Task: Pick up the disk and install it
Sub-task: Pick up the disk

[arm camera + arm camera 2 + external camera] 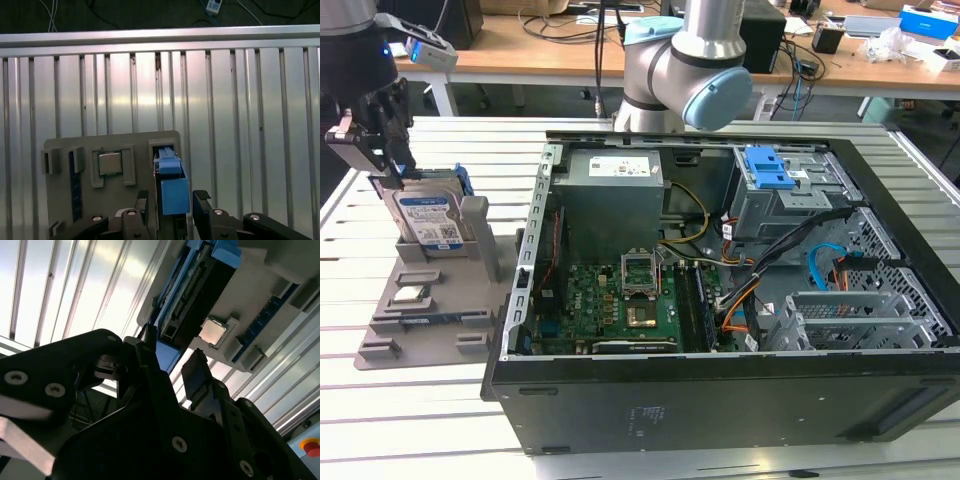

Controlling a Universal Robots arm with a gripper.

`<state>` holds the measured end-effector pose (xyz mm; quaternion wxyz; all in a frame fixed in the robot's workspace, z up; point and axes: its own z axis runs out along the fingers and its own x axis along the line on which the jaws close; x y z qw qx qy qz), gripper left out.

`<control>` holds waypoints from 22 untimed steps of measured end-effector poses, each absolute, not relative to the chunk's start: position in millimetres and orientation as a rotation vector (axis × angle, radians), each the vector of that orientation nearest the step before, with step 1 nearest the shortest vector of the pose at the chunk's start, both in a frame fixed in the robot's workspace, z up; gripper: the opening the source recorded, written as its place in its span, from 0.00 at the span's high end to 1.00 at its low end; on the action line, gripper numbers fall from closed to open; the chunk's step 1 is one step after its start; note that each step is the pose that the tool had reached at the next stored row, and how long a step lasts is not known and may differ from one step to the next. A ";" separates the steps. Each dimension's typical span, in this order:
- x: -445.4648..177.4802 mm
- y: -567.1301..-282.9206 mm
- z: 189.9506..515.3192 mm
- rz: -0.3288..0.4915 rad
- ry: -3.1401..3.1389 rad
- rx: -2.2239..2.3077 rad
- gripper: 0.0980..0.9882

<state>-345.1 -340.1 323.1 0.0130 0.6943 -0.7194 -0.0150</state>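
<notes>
In the exterior view the gripper [388,150] hangs over the top edge of the disk [425,222], which stands upright in a grey holder [420,300] directly below the jaws. The open computer case [720,400] lies well off to the side of the jaws, and its drive cage [790,205] holds no disk. In the second wrist view the gripper [172,347] has its jaws open. The disk [192,300] sits just beyond the fingertips and a small square chip [212,331] lies to one side of them. In the first wrist view the fingers [141,202] stand on either side of the disk [170,167] with a narrow gap on each side, so nothing is clamped. By my reading the pick-up is not yet done and the whole installation remains.
</notes>
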 end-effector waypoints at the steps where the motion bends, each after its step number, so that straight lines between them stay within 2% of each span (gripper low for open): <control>1: -344.4 -340.1 320.7 -0.047 -2.238 2.167 0.57; 13: -340.6 -339.9 291.3 -0.046 -2.201 2.204 0.57; 18: -340.6 -339.9 291.2 -0.046 -2.201 2.204 0.57; 19: -340.6 -339.9 291.2 -0.046 -2.201 2.204 0.59; 20: -340.6 -339.9 291.2 -0.046 -2.201 2.204 0.66; 22: -340.6 -339.9 291.2 -0.046 -2.201 2.204 0.70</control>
